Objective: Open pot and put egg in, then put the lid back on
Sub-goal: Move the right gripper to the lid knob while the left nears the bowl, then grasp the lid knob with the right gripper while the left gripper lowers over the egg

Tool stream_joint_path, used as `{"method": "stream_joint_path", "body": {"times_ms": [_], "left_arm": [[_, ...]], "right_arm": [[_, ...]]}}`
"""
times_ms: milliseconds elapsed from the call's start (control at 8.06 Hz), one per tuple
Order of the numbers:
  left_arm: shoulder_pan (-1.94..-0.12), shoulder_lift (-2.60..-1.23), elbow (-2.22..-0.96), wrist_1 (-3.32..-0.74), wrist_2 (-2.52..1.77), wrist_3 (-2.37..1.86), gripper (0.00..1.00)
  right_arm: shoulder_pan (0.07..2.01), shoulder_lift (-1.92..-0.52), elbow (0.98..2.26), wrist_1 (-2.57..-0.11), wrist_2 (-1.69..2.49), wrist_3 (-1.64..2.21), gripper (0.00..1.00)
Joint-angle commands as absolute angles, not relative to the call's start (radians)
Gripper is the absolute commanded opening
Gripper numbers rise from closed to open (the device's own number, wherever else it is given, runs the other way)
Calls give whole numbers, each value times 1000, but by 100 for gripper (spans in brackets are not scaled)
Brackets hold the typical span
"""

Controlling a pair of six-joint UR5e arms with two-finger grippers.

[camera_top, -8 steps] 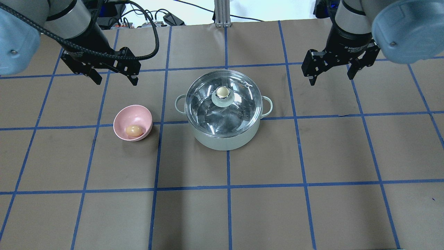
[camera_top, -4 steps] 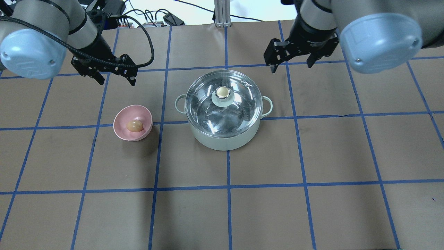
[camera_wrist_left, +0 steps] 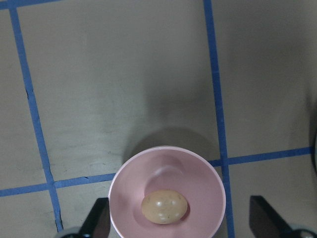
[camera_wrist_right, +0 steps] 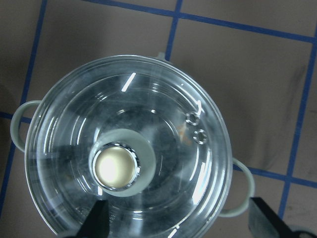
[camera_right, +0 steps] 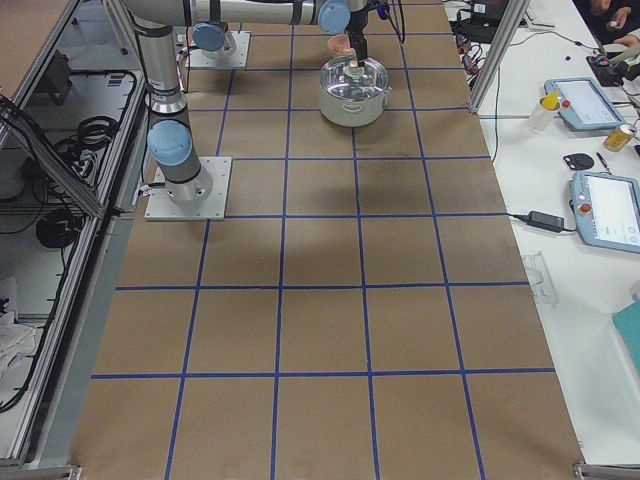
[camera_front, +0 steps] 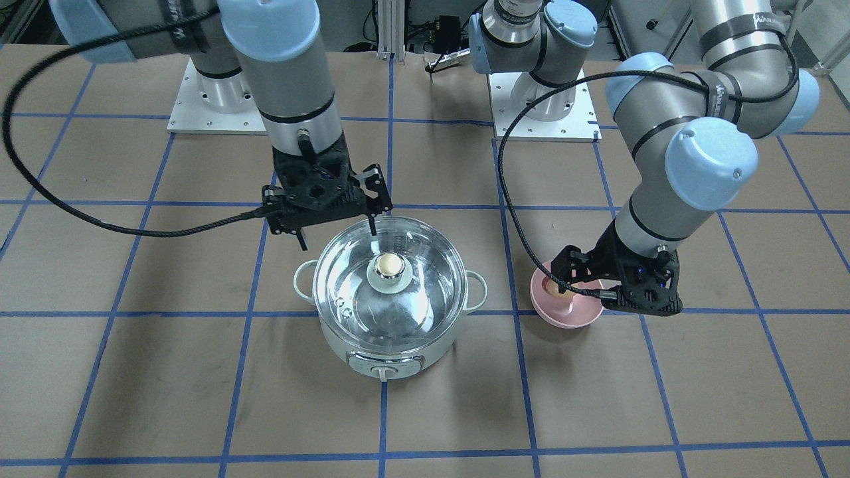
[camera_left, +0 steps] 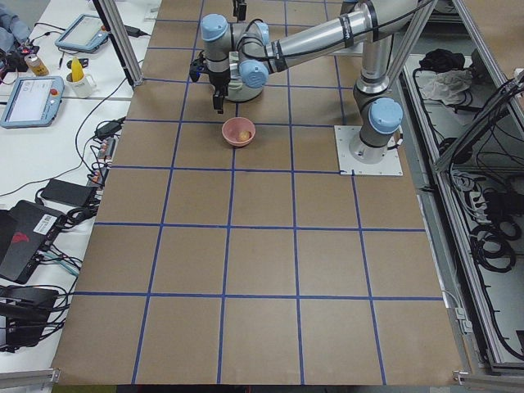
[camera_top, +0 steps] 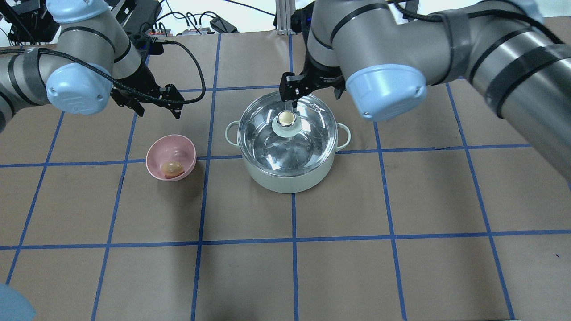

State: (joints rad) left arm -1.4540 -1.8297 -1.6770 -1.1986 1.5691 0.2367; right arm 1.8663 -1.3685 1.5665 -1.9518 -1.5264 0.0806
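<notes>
Pot: pale mint pot (camera_top: pixel 290 178) is sitting near the table's (camera_top: pixel 401 267) middle, upright, w/ a loop handle on each side. In the front-facing view the control knob is facing away from the robot.
Lid: glass lid (camera_top: pixel 308 133) is lying flat on the pot, closing it. The steel inside is showing through the glass.
Lid knob: cream-gold knob (camera_top: pixel 286 118) is standing at the lid's centre. Nothing is touching it.
Egg: tan egg (camera_wrist_left: pixel 164 207) is lying in the bottom of the pink bowl (camera_top: pixel 154 154), on its side.
Bowl: is sitting upright on the table on the robot's left of the pot, near it but apart from it.
R gripper: R gripper (camera_front: pixel 337 232) is hanging over the lid's edge on the robot's right, fingers pointing down, jaws spread wide and holding nothing. In the R wrist view the knob is lying off to one side, close to one fingertip, not centred btw the two.
L gripper: L gripper (camera_top: pixel 158 111) is hovering above the bowl, jaws spread wide and holding nothing. In the L wrist view the bowl & egg are showing btw the two fingertips at the bottom edge. It isn't touching bowl or egg.
Side views: both arms are reaching over the pot and bowl, but these views are too small to show finger detail.
</notes>
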Motion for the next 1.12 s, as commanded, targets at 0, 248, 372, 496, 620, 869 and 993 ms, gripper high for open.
{"method": "stream_joint_path", "body": {"times_ms": [0,248,372,496,620,869,993], "left_arm": [[-1421,-1864,-1759,-1161,1568,242,100],[-1405,-1865,-1828,-1160,1568,200,100],[-1404,-1870,-1844,-1158,1565,187,100],[-1404,-1873,-1864,-1157,1560,163,100],[-1404,-1876,-1877,-1152,1560,163,100],[-1404,-1905,-1875,-1115,1562,163,100],[-1404,-1916,-1873,-1111,1562,163,100]], "right_arm": [[1945,-1232,1482,-1987,-1554,65,100],[1953,-1212,1468,-1965,-1555,42,98],[1953,-1195,1470,-1954,-1555,52,97],[1953,-1172,1470,-1945,-1562,43,97],[1951,-1173,1470,-1936,-1566,52,97],[1951,-1175,1468,-1914,-1554,55,91],[1951,-1174,1465,-1914,-1549,57,82]]}}
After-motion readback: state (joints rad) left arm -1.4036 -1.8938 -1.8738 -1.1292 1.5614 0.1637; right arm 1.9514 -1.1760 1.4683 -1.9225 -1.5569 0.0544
